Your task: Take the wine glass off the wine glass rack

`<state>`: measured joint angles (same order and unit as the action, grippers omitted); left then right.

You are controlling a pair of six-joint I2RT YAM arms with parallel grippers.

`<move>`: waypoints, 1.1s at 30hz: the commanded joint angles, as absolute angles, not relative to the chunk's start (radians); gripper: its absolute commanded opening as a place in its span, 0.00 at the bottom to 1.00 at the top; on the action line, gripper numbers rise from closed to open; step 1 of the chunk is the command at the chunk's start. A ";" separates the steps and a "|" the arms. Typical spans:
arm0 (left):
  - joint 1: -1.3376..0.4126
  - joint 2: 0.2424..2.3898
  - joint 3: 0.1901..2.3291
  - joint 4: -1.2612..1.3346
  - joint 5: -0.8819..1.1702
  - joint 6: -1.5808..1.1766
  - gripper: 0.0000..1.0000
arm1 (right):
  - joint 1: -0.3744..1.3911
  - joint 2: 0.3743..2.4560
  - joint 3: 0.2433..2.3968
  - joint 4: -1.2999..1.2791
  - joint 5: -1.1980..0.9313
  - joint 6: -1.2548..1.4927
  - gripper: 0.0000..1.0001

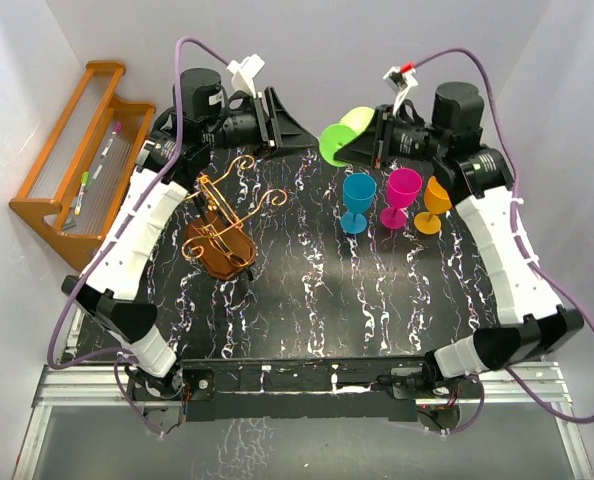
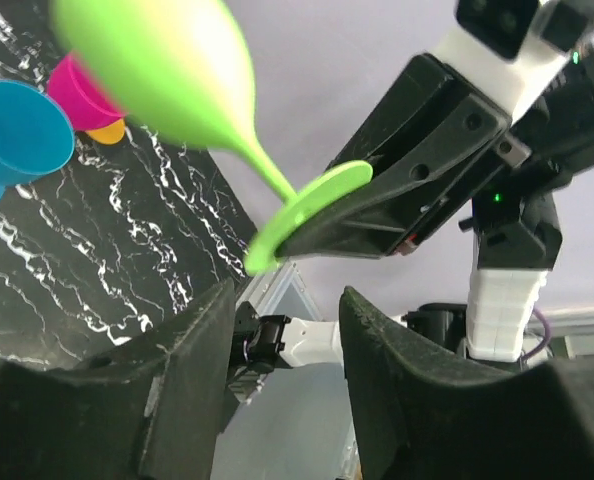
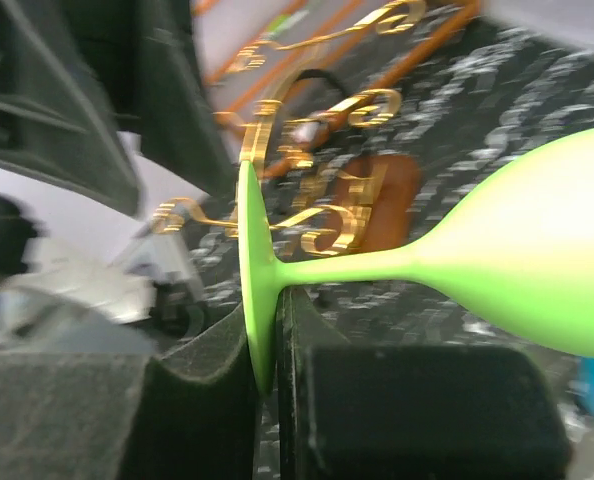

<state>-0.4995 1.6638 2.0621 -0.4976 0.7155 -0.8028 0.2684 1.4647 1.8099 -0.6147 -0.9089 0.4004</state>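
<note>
A lime-green wine glass (image 1: 339, 133) hangs sideways in the air at the back of the table, with its bowl toward the right arm. My right gripper (image 3: 266, 335) is shut on the edge of its round foot (image 3: 251, 260). My left gripper (image 2: 282, 300) faces it from the left, open with nothing between its fingers; the glass (image 2: 177, 70) floats just beyond them. The wine glass rack (image 1: 222, 222), gold wire on a brown oval base, stands to the front left with no glass on it; its scrolls (image 3: 317, 215) show behind the foot.
Blue (image 1: 358, 200), magenta (image 1: 401, 195) and orange (image 1: 435, 203) wine glasses stand upright in a row just in front of the right gripper. An orange-brown wooden shelf (image 1: 77, 150) holding pens sits at the far left. White walls enclose the black marbled tabletop (image 1: 327, 300).
</note>
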 commanded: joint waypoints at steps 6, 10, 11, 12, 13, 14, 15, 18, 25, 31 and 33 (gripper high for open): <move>-0.504 1.493 1.917 -0.481 0.598 -0.992 0.50 | 0.365 1.049 1.298 -0.232 -0.381 -0.253 0.08; -0.506 1.472 1.857 -0.463 0.631 -1.068 0.51 | 0.452 0.998 1.187 -0.060 -0.280 -0.395 0.08; -0.506 1.472 1.853 -0.463 0.642 -1.080 0.51 | 0.474 0.999 1.174 -0.034 -0.252 -0.420 0.08; -0.506 1.473 1.850 -0.463 0.654 -1.093 0.51 | 0.503 0.995 1.153 0.015 -0.225 -0.474 0.08; -0.506 1.475 1.846 -0.468 0.665 -1.114 0.51 | 0.532 0.989 1.126 0.057 -0.198 -0.521 0.08; -0.506 1.477 1.838 -0.468 0.677 -1.132 0.51 | 0.575 0.988 1.106 0.099 -0.165 -0.564 0.08; -0.506 1.477 1.832 -0.466 0.687 -1.151 0.51 | 0.605 0.991 1.090 0.128 -0.136 -0.608 0.08; -0.505 1.471 1.814 -0.471 0.699 -1.173 0.52 | 0.666 1.014 1.079 0.173 -0.081 -0.698 0.08; -0.506 1.446 1.763 -0.460 0.691 -1.198 0.53 | 0.750 1.052 1.065 0.246 -0.032 -0.785 0.08; -0.505 1.441 1.731 -0.443 0.693 -1.210 0.51 | 0.804 1.076 1.068 0.261 -0.008 -0.822 0.08; -0.506 1.438 1.724 -0.427 0.696 -1.218 0.50 | 0.824 1.082 1.068 0.261 0.004 -0.837 0.08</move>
<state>-0.5014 1.4925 1.7374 -0.4629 0.6693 -1.2003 0.7872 1.0817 1.0637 0.1532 -0.0338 -0.7849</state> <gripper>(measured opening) 0.508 0.084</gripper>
